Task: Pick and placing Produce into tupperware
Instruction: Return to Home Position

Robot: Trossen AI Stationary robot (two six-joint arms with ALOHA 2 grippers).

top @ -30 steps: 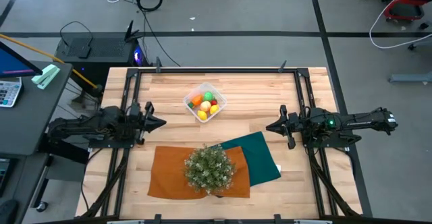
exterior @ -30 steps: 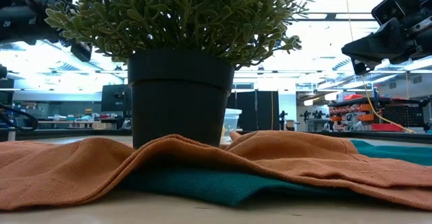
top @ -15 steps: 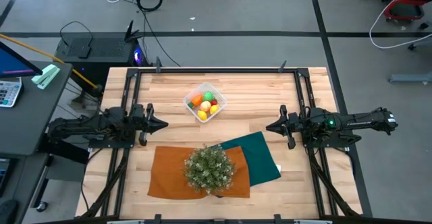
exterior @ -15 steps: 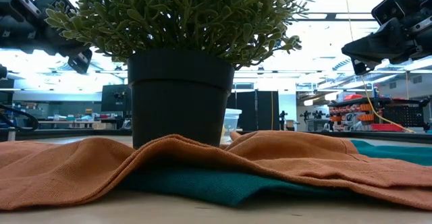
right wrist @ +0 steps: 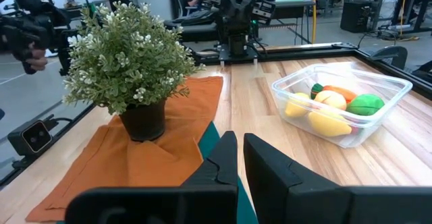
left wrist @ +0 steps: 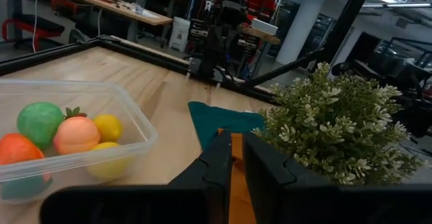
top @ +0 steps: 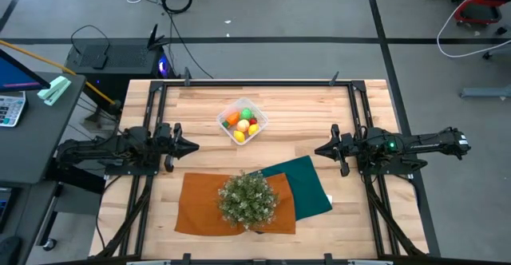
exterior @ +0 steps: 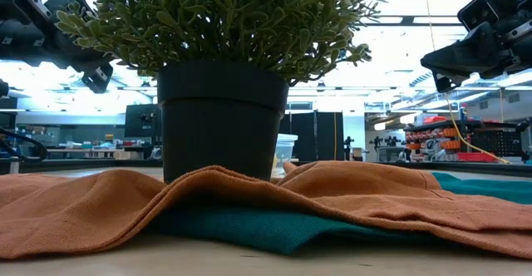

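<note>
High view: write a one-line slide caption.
Produce sits in the tupperware; left end effector and right end effector hover, empty, at opposite sides of the table.

I log: tupperware (left wrist: pixel 67 84) clear; produce (top: pixel 243 122) yellow, orange, green, peach-pink, red; orange cloth (top: pixel 200 205) plain; teal cloth (top: pixel 310 183) plain; plant (top: pixel 248 199) pale green; pot (exterior: pixel 220 118) black.

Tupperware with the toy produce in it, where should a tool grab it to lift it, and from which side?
Pinch one wall of the tupperware at its rim, coming straight down from above. It stands upright with no lid, so the tool can probably straddle the wall. The produce crowds the middle, so pick a stretch of wall with a little room behind it.
</note>
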